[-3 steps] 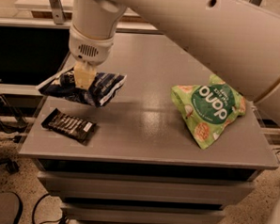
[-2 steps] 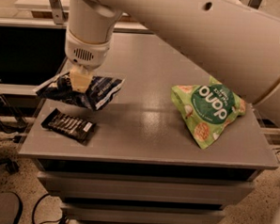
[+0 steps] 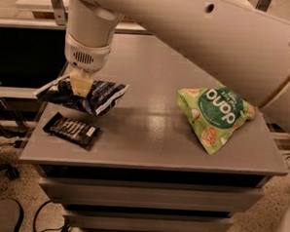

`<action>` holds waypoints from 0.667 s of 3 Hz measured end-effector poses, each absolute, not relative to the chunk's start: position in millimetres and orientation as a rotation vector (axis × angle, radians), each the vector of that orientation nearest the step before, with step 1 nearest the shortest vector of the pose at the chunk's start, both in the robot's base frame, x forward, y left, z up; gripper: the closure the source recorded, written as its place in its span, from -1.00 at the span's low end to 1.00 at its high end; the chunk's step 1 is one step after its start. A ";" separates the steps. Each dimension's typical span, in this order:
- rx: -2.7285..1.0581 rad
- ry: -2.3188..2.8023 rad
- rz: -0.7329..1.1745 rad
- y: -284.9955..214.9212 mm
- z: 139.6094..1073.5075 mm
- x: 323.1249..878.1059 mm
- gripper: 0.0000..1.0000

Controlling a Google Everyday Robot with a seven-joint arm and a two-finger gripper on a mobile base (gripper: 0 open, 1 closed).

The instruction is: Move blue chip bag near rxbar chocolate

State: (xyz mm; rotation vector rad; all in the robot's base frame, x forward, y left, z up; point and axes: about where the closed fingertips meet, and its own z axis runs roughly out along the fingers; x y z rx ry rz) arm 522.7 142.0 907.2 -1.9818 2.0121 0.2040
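Currently the gripper hangs over the left rear part of the grey table, at the end of a thick white arm that crosses the top of the view from the right. Its pale yellow fingers point straight down and are opening over the upper middle of the blue chip bag, letting go of the crinkled foil.

The blue chip bag lies crosswise under the gripper, with 1 end reaching past the table's left edge and the other pointing toward the table's middle. Whether its underside touches the tabletop cannot be told.

Just in front of the bag, at the front left corner, the rxbar chocolate lies flat and slightly angled, its pale lettering facing up. The 2 are near each other, with a narrow strip of table between them.

Well apart from both, on the right side of the table, sits a light-green snack bag with white letters, puffed and tilted. Below the tabletop, grey drawer fronts are stacked, and dark cables trail on the speckled floor at the left.
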 end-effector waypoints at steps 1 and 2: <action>-1.969 2.017 0.184 140.5 909.1 529.1 -0.74; -1.962 2.012 0.165 138.0 912.3 542.9 -1.00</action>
